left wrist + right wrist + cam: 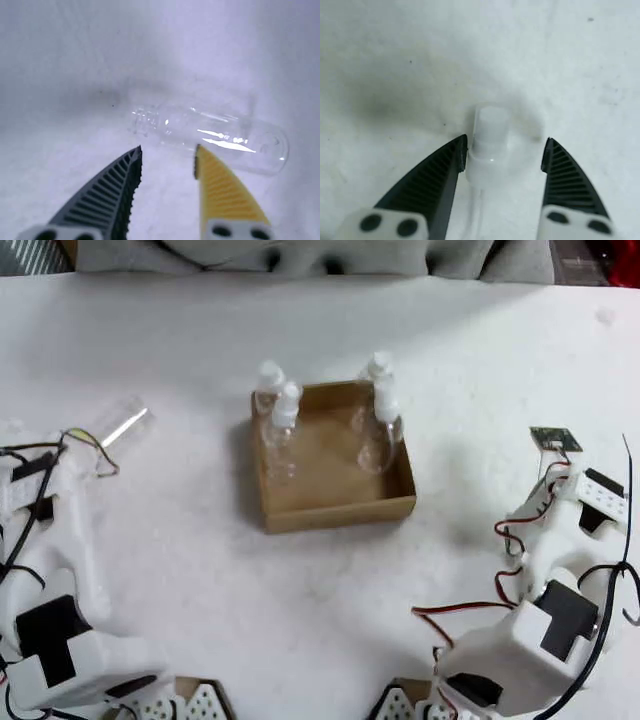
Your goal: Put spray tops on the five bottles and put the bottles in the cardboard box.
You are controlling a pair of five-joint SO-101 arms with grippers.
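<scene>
White desk [300,620] runs back to a grey cushion [300,255] beyond its far edge. Mid-desk sits the box [340,510], open at the top. Four bottles stand upright inside it, two against its left wall [281,440] and two against its right wall [380,445]. Each of them wears a white spray top [270,373].

A fifth bottle [122,422] lies on its side near the desk's left edge, well apart from the box. The left arm [45,540] rises along that edge just beside it. In the left wrist view this bottle [210,135] is clear, and its threaded neck is bare. The left hand [167,149] is spread fairly wide and holds nothing. Its black finger [107,195] and yellow finger [222,190] have their tips just beside the bottle's side. Whether they touch it cannot be told.

The right arm [555,600] stands by the desk's right edge, with red and black wires looping over it. The right hand [506,139] is spread wide on either side of a loose top [491,135] that rests on the desk. The top sits close to one black finger [430,185] and apart from the other. Its thin tube [477,200] trails back toward the wrist. The hand does not grip it.
</scene>
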